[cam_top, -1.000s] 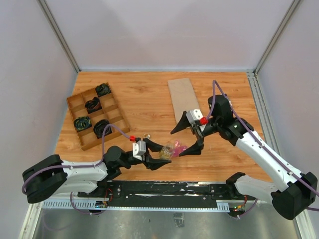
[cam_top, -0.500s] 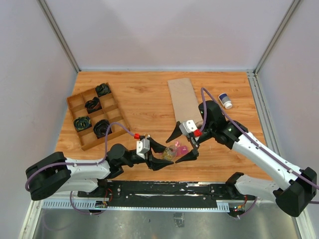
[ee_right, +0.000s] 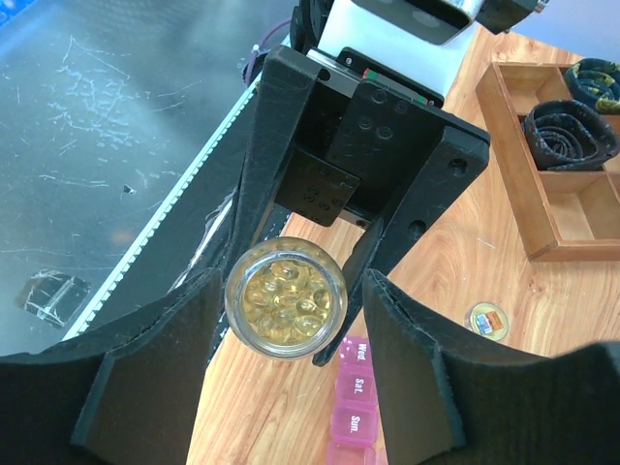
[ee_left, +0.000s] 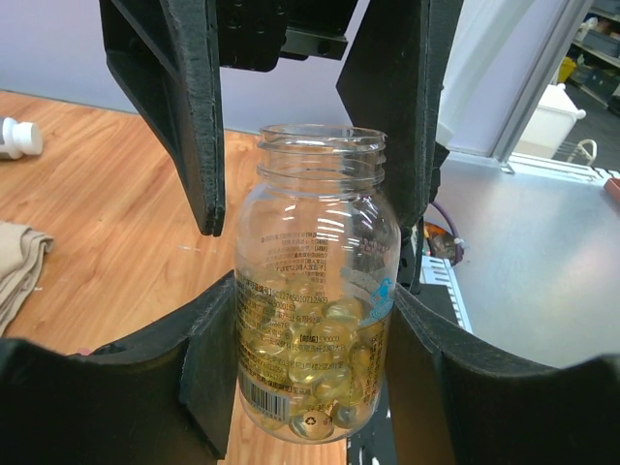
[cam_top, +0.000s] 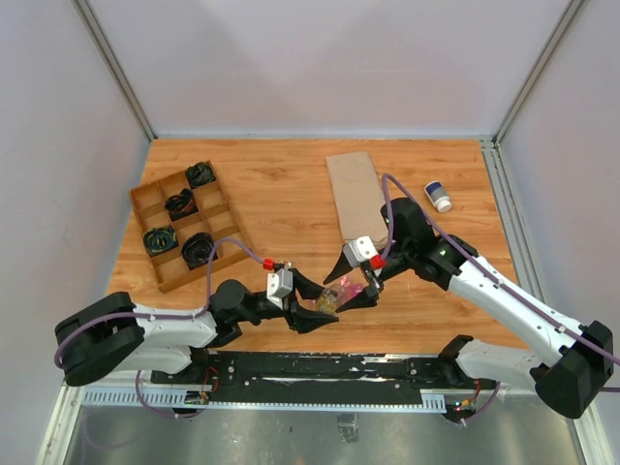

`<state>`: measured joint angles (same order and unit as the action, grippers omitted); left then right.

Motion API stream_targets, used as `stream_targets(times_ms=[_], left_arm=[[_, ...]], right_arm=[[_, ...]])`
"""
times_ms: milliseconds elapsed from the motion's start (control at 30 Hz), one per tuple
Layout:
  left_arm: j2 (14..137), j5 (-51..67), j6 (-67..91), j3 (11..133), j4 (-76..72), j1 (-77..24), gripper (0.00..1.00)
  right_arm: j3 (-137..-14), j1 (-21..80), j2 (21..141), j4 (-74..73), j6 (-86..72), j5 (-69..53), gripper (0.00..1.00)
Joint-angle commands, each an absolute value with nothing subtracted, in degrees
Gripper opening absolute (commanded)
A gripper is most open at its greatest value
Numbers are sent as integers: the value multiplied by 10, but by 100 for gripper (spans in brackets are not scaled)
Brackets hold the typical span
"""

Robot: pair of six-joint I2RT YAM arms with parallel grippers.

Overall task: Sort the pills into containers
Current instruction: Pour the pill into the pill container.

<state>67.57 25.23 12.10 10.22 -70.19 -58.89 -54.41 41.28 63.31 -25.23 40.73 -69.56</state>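
The left gripper (ee_left: 315,302) is clamping an open jar (ee_left: 318,242) of yellow pills (ee_left: 308,360) while the right gripper (ee_right: 294,281) is hanging spread wide around its mouth, with the pink containers (ee_right: 354,399) lying bottom centre of the right wrist view.

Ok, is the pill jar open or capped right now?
Open. The pill jar has no cap: its threaded neck is bare in the left wrist view, and the right wrist view looks down onto yellow capsules inside.
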Motion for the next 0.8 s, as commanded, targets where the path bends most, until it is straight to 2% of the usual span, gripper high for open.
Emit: stream_targets(times_ms=[0,67,133,200,333,433,567,600,633,667,700,733,767], left_arm=[[685,263,128,117,-737,-585,5],[690,263,128,117,-738,-585,4],[692,259,127,115,-737,-585,3],[688,246,131,108,-737,-584,2],[668,223,167,84,-752,-571,0],[649,238,269,74,-785,-529,0],[644,312,416,104,-908,-461,0],[635,313,409,125,-878,-452,0],[610,295,350,151,-782,-454,0],[573,220,238,189,-610,-483,0],[545,92,97,237,-467,-539,0],[531,11,8,247,-420,-578,0],[513,6,-5,239,-430,-582,0]], right_arm=[[-545,422,633,-244,381,-687,61],[-547,421,632,-239,367,-688,64],[-559,415,631,-245,347,-698,80],[-582,383,630,-274,338,-758,98],[-618,270,606,-316,316,-860,99],[-615,186,574,-301,290,-783,99],[-587,91,560,-228,214,-656,99],[-580,78,560,-217,204,-642,99],[-575,68,561,-210,197,-631,99],[-570,62,562,-204,192,-619,99],[-566,55,562,-198,185,-615,99],[-563,50,561,-193,179,-613,99],[-559,46,559,-189,176,-611,99]])
